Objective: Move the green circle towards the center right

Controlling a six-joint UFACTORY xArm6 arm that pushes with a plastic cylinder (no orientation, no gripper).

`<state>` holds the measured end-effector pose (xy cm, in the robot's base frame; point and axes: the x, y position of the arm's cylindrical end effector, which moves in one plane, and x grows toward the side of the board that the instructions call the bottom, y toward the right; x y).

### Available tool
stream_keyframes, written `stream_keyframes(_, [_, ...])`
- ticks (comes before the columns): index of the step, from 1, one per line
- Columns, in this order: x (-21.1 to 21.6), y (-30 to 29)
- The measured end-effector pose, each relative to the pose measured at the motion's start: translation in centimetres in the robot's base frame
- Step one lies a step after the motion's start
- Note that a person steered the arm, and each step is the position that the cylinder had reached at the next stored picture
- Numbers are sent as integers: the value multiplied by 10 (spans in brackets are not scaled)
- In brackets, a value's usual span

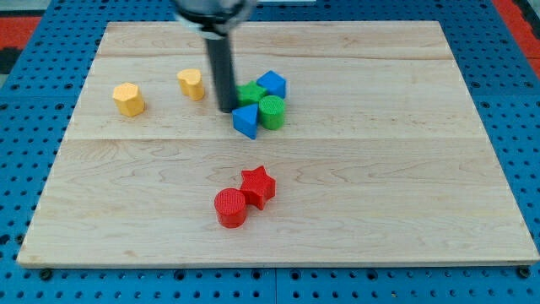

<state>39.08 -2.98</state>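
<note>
The green circle [272,111] is a short green cylinder in a tight cluster above the board's middle. A blue triangular block [246,121] touches it on the view's left. A second green block [251,92] lies just above and left of it, partly hidden by the rod. A blue block [272,84] sits above it. My tip [228,109] is on the board at the cluster's left edge, next to the blue triangular block and the second green block, about 50 pixels left of the green circle.
A yellow heart-like block [191,84] and a yellow hexagonal block [129,99] lie to the view's left of my tip. A red star [258,186] and a red cylinder [230,208] touch each other below the middle. The wooden board [405,169] rests on a blue pegboard.
</note>
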Motion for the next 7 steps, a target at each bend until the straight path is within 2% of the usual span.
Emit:
stream_keyframes(1, [9, 69])
stream_keyframes(2, [27, 109])
stream_keyframes(3, [30, 74])
stream_keyframes(4, [68, 87])
stream_keyframes(5, [56, 124])
stream_keyframes(6, [26, 187])
stream_keyframes(7, [26, 170])
